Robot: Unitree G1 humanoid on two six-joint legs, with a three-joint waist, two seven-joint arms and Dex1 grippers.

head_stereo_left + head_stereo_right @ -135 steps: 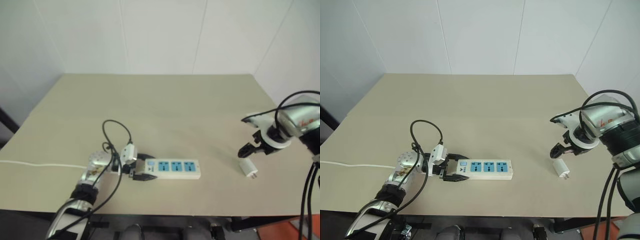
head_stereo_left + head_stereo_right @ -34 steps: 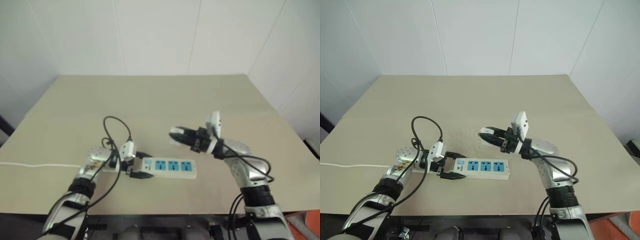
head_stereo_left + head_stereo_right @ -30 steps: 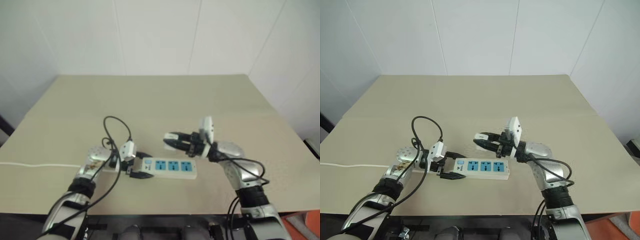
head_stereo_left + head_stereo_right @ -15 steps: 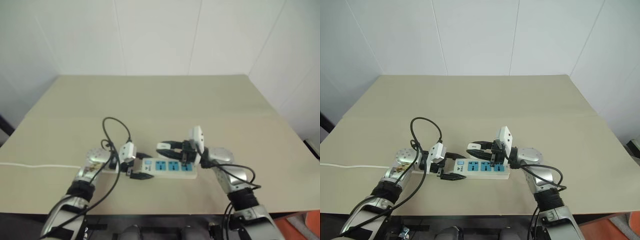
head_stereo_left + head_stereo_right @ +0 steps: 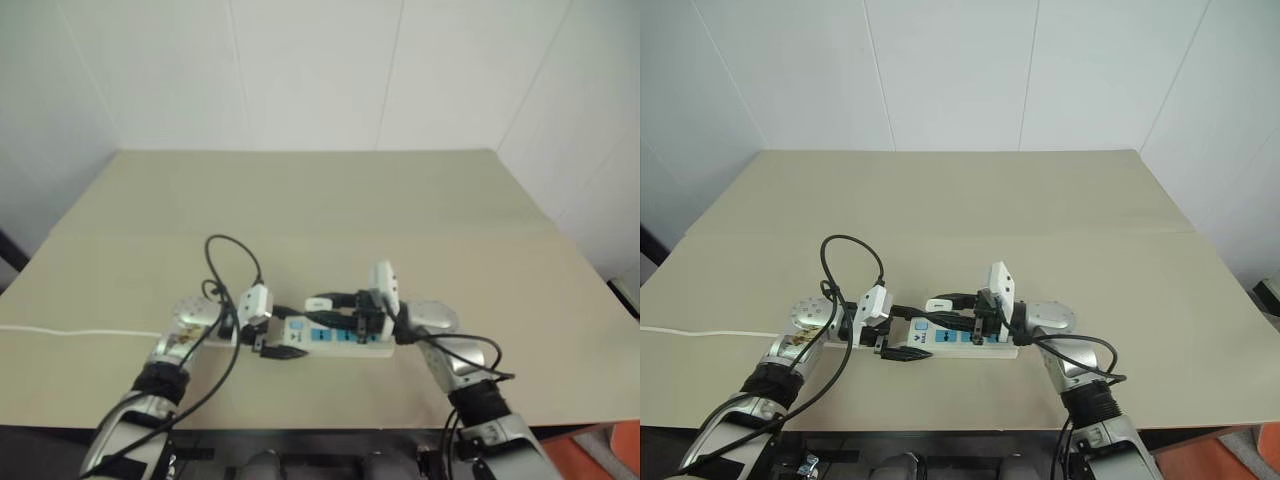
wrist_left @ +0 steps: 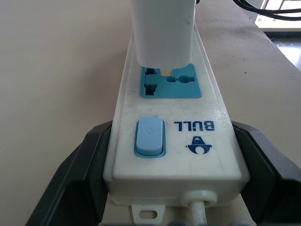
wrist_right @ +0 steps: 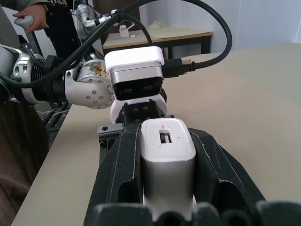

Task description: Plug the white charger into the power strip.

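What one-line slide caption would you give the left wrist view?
Left tool braces the power strip at its switch end while the white charger sits at the first blue socket.

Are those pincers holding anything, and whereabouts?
Right pincer clamps the white charger by its sides; left pincer grips the power strip at its switch end.

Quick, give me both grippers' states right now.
Left gripper: shut on the power strip, clamping its switch end.
Right gripper: shut on the white charger, held at the strip's first socket.
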